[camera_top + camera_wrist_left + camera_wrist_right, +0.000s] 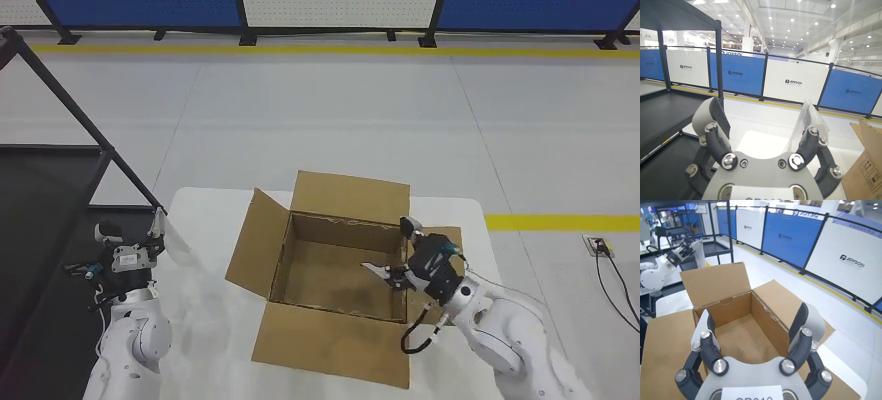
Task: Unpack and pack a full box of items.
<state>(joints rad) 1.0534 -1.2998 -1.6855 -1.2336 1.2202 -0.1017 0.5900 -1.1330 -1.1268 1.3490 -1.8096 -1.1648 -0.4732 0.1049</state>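
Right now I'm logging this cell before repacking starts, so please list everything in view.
cardboard box: one, brown, flaps open, on the table, its bare floor showing inside
table: one, white, under the box
shelf rack: one, black, beside the table
plastic film: one piece, clear, clinging to one finger of the left gripper
fence panels: several, blue and white, across the floor behind
left gripper: open, near the rack, away from the box
right gripper: open, at the box's rim, facing its opening
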